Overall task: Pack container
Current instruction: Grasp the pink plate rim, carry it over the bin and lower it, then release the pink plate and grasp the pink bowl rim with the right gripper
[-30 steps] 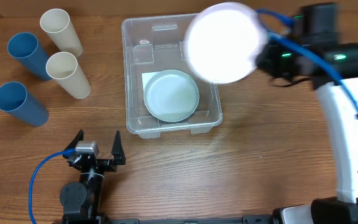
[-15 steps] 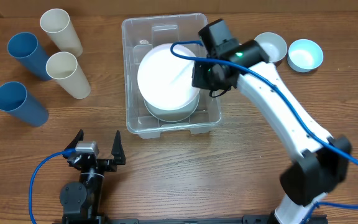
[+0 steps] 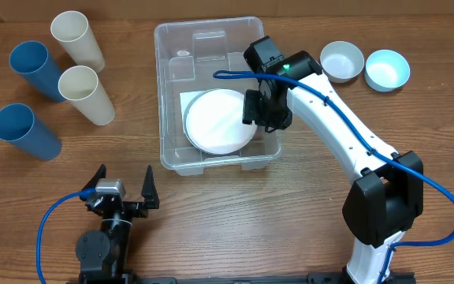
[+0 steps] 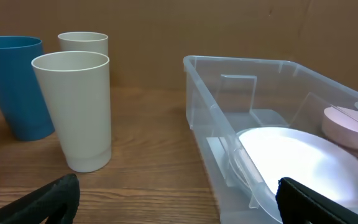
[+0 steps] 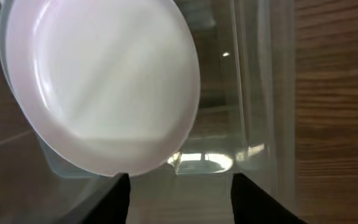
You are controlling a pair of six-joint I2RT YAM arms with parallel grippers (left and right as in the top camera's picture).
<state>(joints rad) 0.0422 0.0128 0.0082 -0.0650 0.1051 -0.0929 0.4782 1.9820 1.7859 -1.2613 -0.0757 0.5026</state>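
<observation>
The container (image 3: pixel 164 95) is a large clear bin at the table's centre. A white plate (image 3: pixel 217 121) lies flat inside it on top of another plate. My right gripper (image 3: pixel 260 110) hangs over the bin's right side, just past the plate's right edge. Its jaws stand open and hold nothing. In the right wrist view the plate (image 5: pixel 98 81) sits free beyond the right gripper (image 5: pixel 179 199), with the container wall (image 5: pixel 260 93) to the right. My left gripper (image 3: pixel 124 183) rests open near the front edge. Its own view shows the left gripper (image 4: pixel 178 196), the container (image 4: pixel 241 62) and the plate (image 4: pixel 303 162).
Two blue cups (image 3: pixel 34 67) (image 3: pixel 24 130) and two cream cups (image 3: pixel 77 39) (image 3: pixel 85 93) stand at the far left. A white bowl (image 3: pixel 343 61) and a light blue bowl (image 3: pixel 387 69) sit to the right of the bin.
My right arm carried the white plate from above the bin's far right corner down into the bin. The jaws then opened and the plate now lies on the other plate.
</observation>
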